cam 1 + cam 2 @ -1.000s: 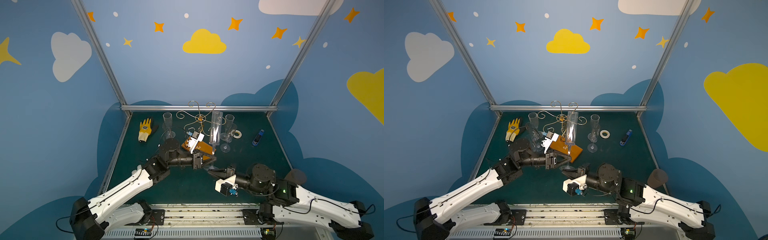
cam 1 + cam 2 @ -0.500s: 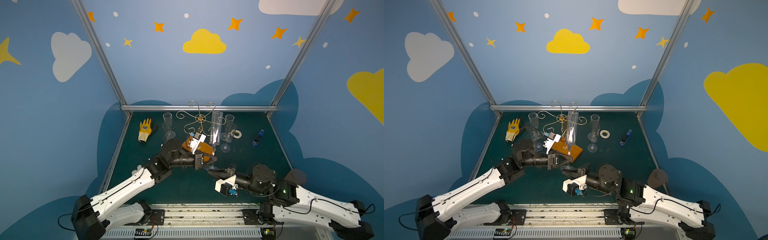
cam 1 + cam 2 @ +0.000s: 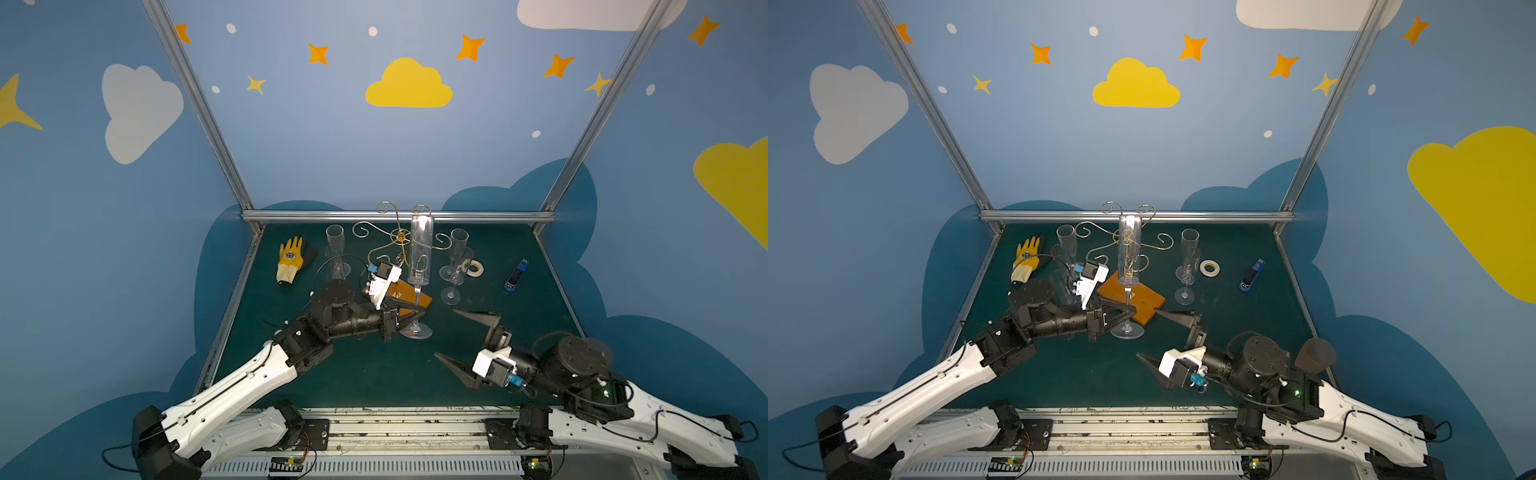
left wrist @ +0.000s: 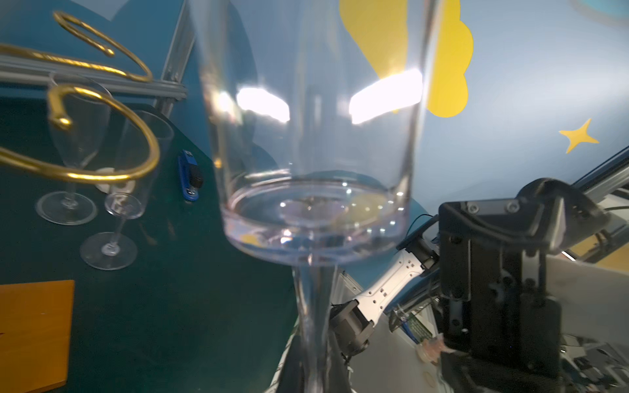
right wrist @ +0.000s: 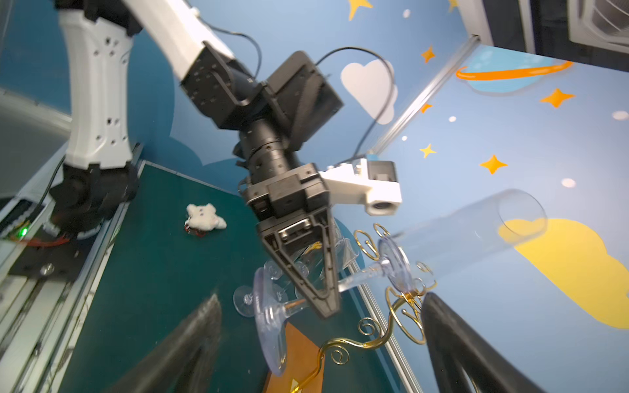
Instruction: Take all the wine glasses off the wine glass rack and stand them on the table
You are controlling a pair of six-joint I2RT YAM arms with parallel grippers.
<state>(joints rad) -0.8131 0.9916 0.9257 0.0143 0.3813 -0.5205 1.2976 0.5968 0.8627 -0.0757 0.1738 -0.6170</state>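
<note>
The wine glass point(image 3: 420, 249) point(image 3: 1128, 249), a tall clear flute, stands upright in front of the wine glass rack point(image 3: 399, 239) point(image 3: 1096, 230), free of its gold arms. My left gripper point(image 3: 415, 313) point(image 3: 1130, 311) is shut on the glass's stem, just above its round foot point(image 3: 415, 331). In the left wrist view the bowl point(image 4: 313, 136) fills the middle, with a rack arm point(image 4: 102, 163) off to one side. My right gripper point(image 3: 445, 333) point(image 3: 1147, 333) point(image 5: 320, 357) stands wide open beside the foot point(image 5: 269, 323), holding nothing.
The rack's orange base point(image 3: 409, 293) lies behind the held glass. Two flutes stand left of the rack and two flutes point(image 3: 457, 253) right. A yellow glove point(image 3: 291, 259), a tape roll point(image 3: 473, 269) and a blue stapler point(image 3: 516, 275) lie on the green table.
My left gripper closed on the glass's stem. My right gripper, shut low at the glass a second ago, has sprung wide open and let go.
</note>
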